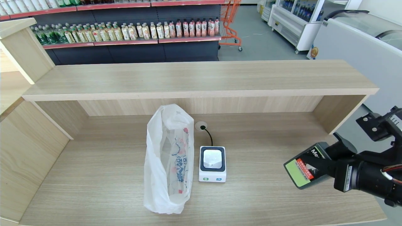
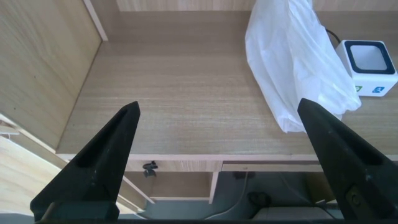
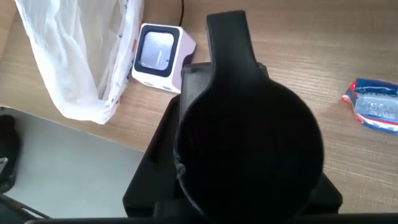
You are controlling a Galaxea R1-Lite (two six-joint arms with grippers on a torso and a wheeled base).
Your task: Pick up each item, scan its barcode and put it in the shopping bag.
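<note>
Right end effector (image 1: 326, 160) is clamped on a dark box (image 1: 303, 169), held over the right end of the surface (image 1: 267, 194) near the front edge. The box's green and red label faces up and left, long side slanting; its print is too small to read. Bare wood separates it from the scanner (image 1: 212, 163), which sits just beside the upright shopping bag (image 1: 168, 157). Left end effector (image 2: 217, 162) is spread wide with nothing in it. 1 blue packet (image 3: 376, 106) lies flat.

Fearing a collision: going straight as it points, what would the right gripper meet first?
Probably the white box-shaped barcode scanner, reached first by the right gripper's dark green-labelled pack; depth unclear.
</note>
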